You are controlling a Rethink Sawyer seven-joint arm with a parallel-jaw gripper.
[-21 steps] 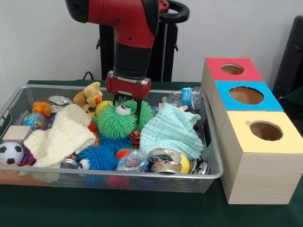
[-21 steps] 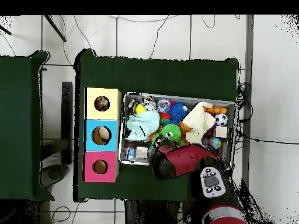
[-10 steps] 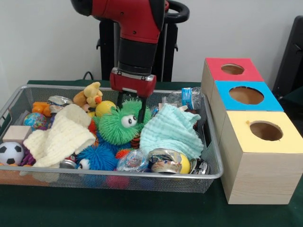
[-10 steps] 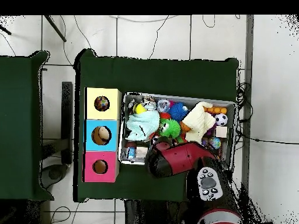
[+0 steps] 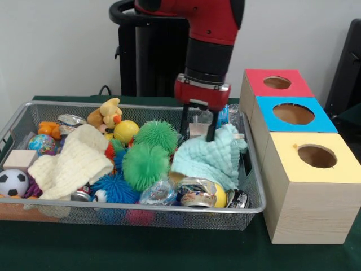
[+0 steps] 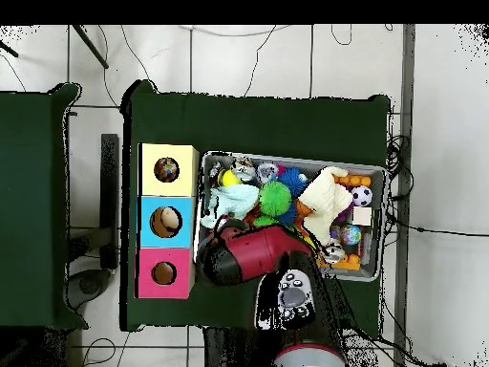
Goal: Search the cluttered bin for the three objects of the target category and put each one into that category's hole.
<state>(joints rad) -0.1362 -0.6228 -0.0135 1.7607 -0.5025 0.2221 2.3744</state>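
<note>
The wire mesh bin (image 5: pixel 141 209) is full of toys, cloths and tins; it also shows in the overhead view (image 6: pixel 287 159). My gripper (image 5: pixel 197 131) is down at the bin's back right, fingers apart, astride a small pale thing at the top edge of the mint cloth (image 5: pixel 206 158). I cannot tell whether the fingers touch that thing. The yellow-topped box's hole (image 5: pixel 317 156) is to the right of the bin, nearest the camera. In the overhead view a ball shows inside this hole (image 6: pixel 167 170). There my arm (image 6: pixel 253 253) hides the gripper.
The blue-topped box (image 5: pixel 293 114) and the red-topped box (image 5: pixel 276 83) stand behind the yellow one. In the bin lie two green spiky balls (image 5: pixel 145 165), a blue spiky ball (image 5: pixel 115 188), a yellow ball (image 5: pixel 125 130), a cream knit cloth (image 5: pixel 73 161), a soccer ball (image 5: pixel 12 182), tins (image 5: pixel 194 192) and a plastic bottle (image 5: pixel 225 117).
My arm has swung right in the front view, from over the green spiky toy to the mint cloth. The green toy has turned, so its eye is hidden.
</note>
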